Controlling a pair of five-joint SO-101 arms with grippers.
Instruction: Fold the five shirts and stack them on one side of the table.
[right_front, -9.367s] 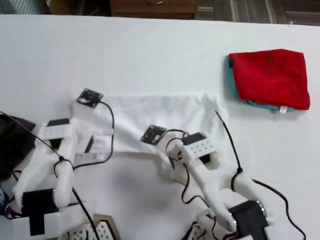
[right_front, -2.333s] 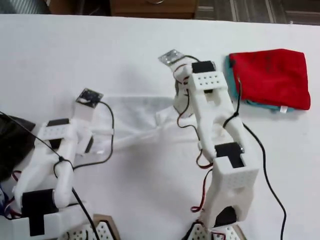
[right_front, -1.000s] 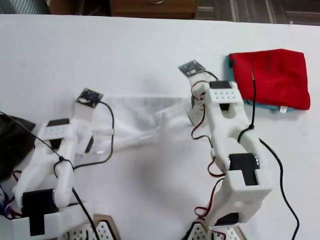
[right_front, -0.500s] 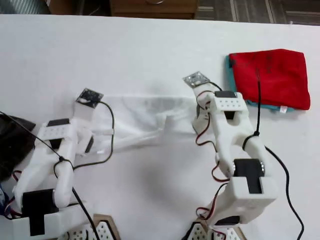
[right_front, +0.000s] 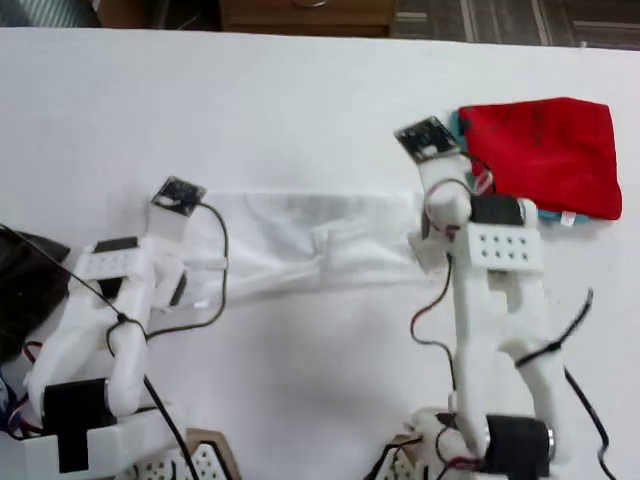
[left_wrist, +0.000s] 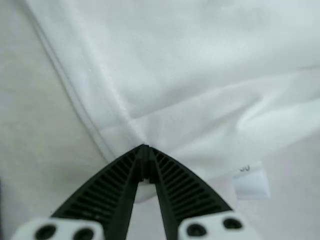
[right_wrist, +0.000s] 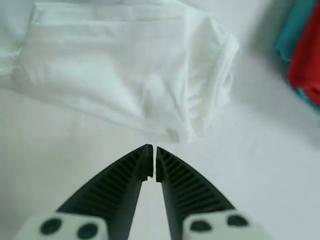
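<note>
White shirt (right_front: 300, 240) lies on the surface (right_front: 300, 100) as a long half-folded band, one end pinched in the closed left gripper (left_wrist: 145, 150), the right gripper (right_wrist: 153, 150) closed and empty just off the other end, which I judge needs regrasping to fold it across.

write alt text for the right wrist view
Black ridged jaws of the right arm, shut and empty, stop just short of an edge of a folded white fabric shirt lying on a white table. Beside it, apart, a folded red shirt lies on a teal one.
</note>
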